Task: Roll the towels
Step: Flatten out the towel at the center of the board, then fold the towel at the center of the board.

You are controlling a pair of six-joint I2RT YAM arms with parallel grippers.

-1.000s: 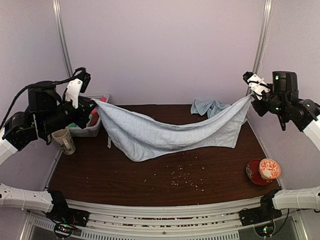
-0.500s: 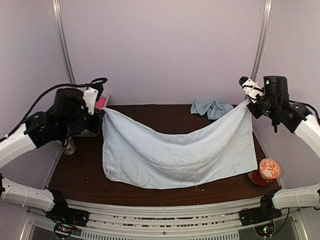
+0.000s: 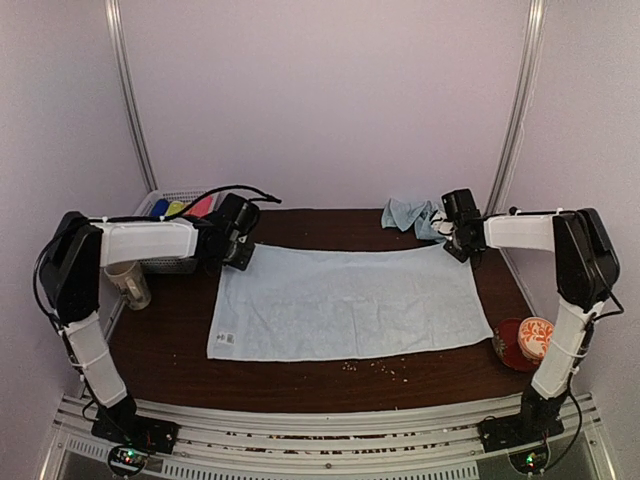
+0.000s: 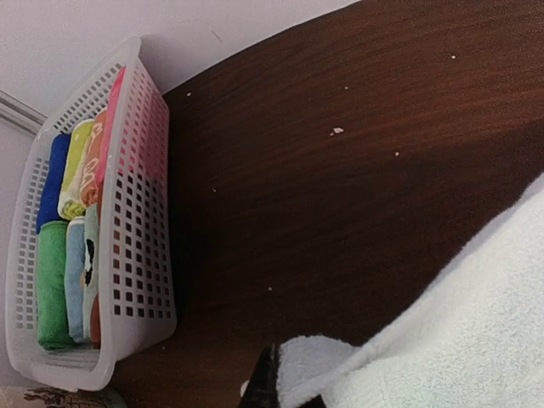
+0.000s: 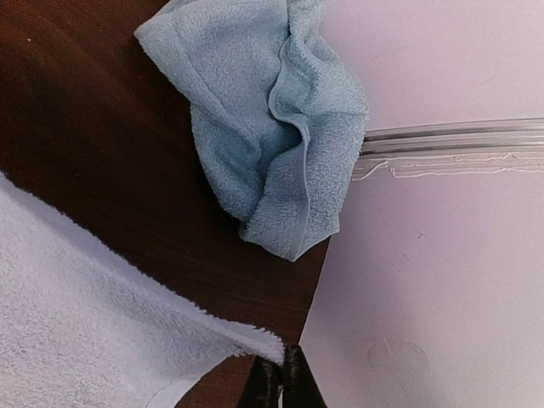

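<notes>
One pale blue towel (image 3: 350,305) is spread out over the dark wooden table (image 3: 160,340), its far edge still held up. It also shows in the left wrist view (image 4: 459,340) and the right wrist view (image 5: 85,314). My left gripper (image 3: 240,255) is low at its far left corner, shut on that corner (image 4: 314,361). My right gripper (image 3: 462,245) is low at its far right corner, jaws pressed together on the tip (image 5: 259,344). The second towel (image 3: 412,214) lies crumpled at the table's far right edge, near the wall (image 5: 272,127).
A white slotted basket (image 3: 165,265) with coloured rolls (image 4: 55,280) stands at the far left. A patterned cup (image 3: 128,283) stands in front of it. A red dish with an orange patterned cup (image 3: 530,340) sits at the right edge. Crumbs (image 3: 375,367) lie along the towel's near edge.
Both arms came down and inward from holding the towel stretched in the air. The towel is now spread out over the table, its far corners still pinched and held up.
</notes>
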